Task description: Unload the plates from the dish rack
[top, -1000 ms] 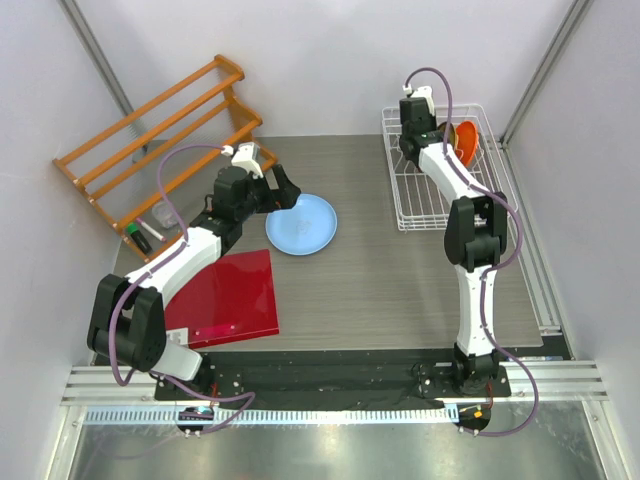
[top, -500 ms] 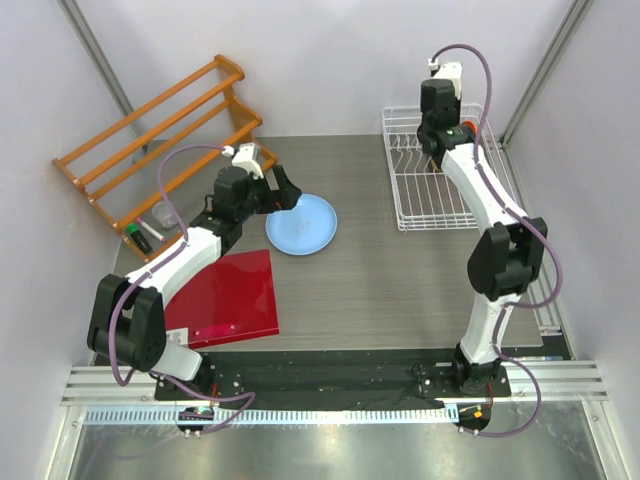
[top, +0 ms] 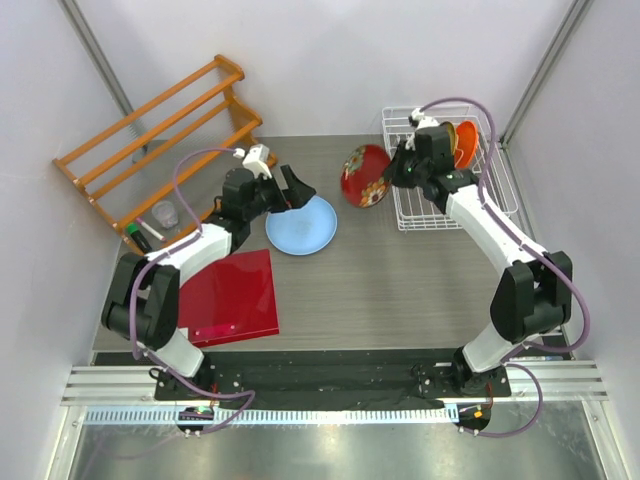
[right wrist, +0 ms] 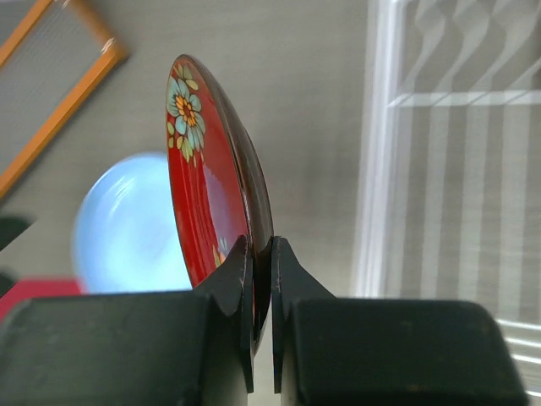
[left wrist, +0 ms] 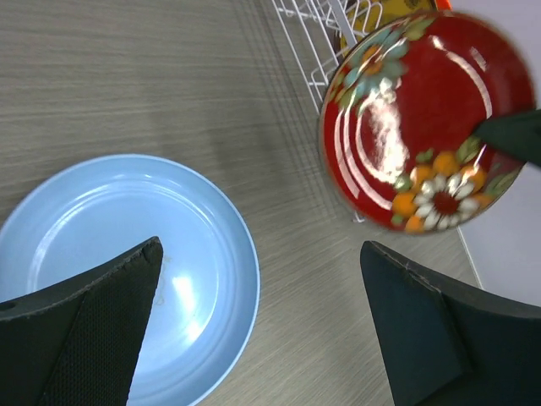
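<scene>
Transfer step: right pincer, clamped on the dark red floral plate rim, holds it between dish rack and light blue plate. Left pincer: fully spread, empty. Likely next: hand the plate to the left pincer.

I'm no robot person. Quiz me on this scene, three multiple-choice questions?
1. The light blue plate lies: A in a sink; B flat on the table; C on the floor.
2. The plate in the right gripper is: A plain green; B black; C dark red with flowers.
3. The left gripper is: A open and empty; B shut on a spoon; C shut, empty.
Answers: B, grey surface surrounds it; C, the left wrist view shows its floral face; A, its fingers stand wide apart.
</scene>
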Tool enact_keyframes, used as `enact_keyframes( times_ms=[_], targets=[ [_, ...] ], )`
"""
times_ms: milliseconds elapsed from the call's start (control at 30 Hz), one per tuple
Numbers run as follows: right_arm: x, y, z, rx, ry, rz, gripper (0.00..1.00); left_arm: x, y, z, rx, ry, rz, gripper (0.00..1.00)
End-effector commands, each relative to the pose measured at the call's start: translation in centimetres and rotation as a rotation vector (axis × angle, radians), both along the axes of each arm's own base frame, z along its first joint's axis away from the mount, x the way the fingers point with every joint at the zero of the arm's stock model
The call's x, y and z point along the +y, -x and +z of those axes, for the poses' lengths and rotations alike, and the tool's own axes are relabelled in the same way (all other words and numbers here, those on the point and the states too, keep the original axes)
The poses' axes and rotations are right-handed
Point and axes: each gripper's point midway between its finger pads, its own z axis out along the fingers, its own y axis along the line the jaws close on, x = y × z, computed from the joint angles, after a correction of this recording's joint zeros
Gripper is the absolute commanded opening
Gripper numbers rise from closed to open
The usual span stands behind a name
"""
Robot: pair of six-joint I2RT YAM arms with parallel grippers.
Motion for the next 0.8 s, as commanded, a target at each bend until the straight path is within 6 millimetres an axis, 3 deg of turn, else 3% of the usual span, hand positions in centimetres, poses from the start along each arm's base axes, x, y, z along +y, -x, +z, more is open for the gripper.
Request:
enact_keyframes(
  times_ms=[0,167,367,433,567,600,767],
  targets=[
    [6.3,1.8,5.0,-0.101,-0.370,0.219,0.01,-1.9,0.0,1.0,-0.030,0.113,-0.069,0.99],
    [9.0,3.1,4.7,-0.085,-0.494,0.315,0.01,-2.7,-0.4,0.1,-0.017,0.161,-0.085,0.99],
    [10.6,3.8,3.6,-0.059,-0.561,0.352,0.01,-2.8,-0.6,-1.3,0.004,0.195,-0.071,1.00],
    [11.2,4.2,3.3,-0.045,-0.576,0.369,0.01,-2.8,-0.7,-1.4,0.003,0.201,-0.070,0.93],
    [11.3,4.3,2.8,-0.038,-0.579,0.364,0.01,-2.6,-0.8,-1.6,0.006,0.198,-0.051,0.62],
    [11.3,4.4,2.8,-0.040,-0.580,0.364,0.01,-2.4,-0.8,-1.5,0.004,0.195,-0.043,0.47],
    [11.4,4.3,2.3,-0.028,-0.577,0.364,0.01,-2.1,-0.9,-1.5,0.005,0.173,-0.028,0.10]
  ],
)
